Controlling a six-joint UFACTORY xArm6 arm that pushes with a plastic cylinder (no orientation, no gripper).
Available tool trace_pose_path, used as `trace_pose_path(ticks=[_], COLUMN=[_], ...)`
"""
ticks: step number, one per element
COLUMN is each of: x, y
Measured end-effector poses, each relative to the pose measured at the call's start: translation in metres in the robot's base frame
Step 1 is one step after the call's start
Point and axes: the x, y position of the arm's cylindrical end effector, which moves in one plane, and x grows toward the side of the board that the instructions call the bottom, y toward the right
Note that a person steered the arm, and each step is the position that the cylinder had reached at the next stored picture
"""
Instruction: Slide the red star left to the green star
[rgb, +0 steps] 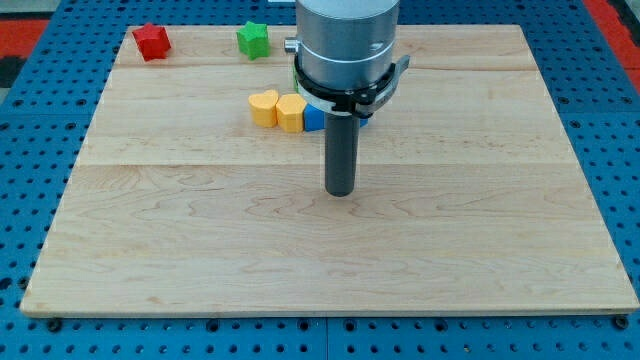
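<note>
The red star (152, 41) lies at the board's top left corner. The green star (253, 39) lies at the top edge, to the right of the red star and apart from it. My tip (340, 191) rests near the board's middle, well below and to the right of both stars, touching no block.
A yellow heart-shaped block (264, 106) and a yellow block (291, 112) sit side by side above-left of my tip. A blue block (314, 119) lies next to them, partly hidden behind the rod. The wooden board (320, 260) sits on a blue pegboard.
</note>
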Motion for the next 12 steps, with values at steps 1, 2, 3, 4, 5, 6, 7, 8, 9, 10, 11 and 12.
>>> trace_pose_path(ticks=[1, 2, 3, 4, 5, 6, 7, 8, 9, 10, 11, 12], x=[0.005, 0.021, 0.023, 0.023, 0.021, -0.022, -0.113, -0.145, -0.201, -0.256, -0.256, -0.256], y=[0.0, 0.0, 0.0, 0.0, -0.03, -0.156, -0.284, -0.324, -0.313, -0.323, -0.266, -0.231])
